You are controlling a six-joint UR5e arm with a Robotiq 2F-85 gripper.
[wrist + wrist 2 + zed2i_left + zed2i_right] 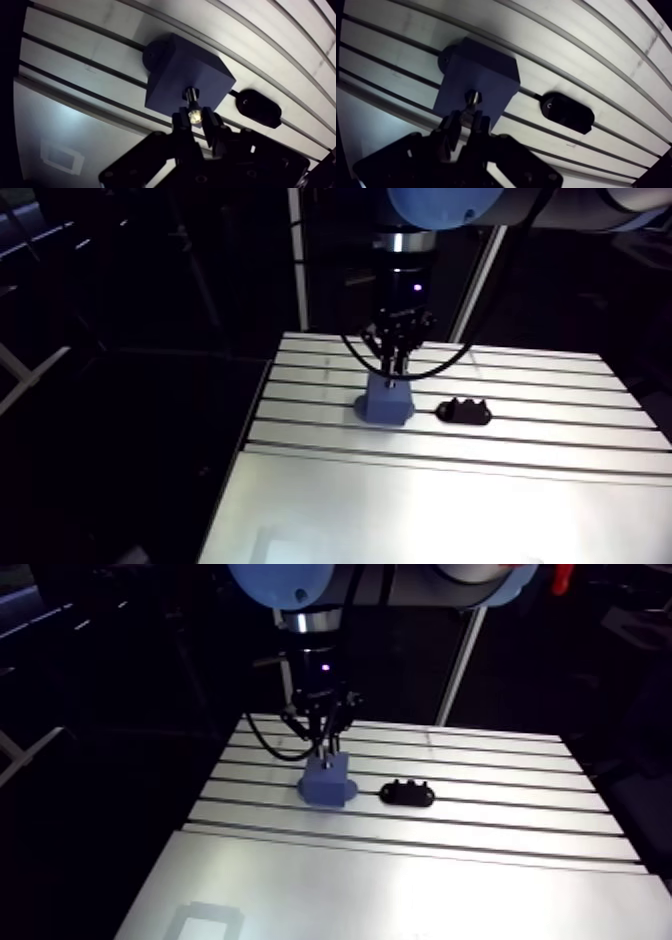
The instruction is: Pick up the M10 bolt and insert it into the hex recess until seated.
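I've got the block [386, 400] on the far half of the table [560, 488], nearer its left edge. Low part [463, 412] lies near it on the right-edge side, not touching. Bolt [192, 105] is pinched in the gripper [196, 120], right over the block's top, tip at the hole.

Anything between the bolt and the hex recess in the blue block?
Nothing visible. The gripper is shut on the bolt, whose tip is right at the blue block's top face, with no object between. The black part lies beside the block, apart from it and off the path.
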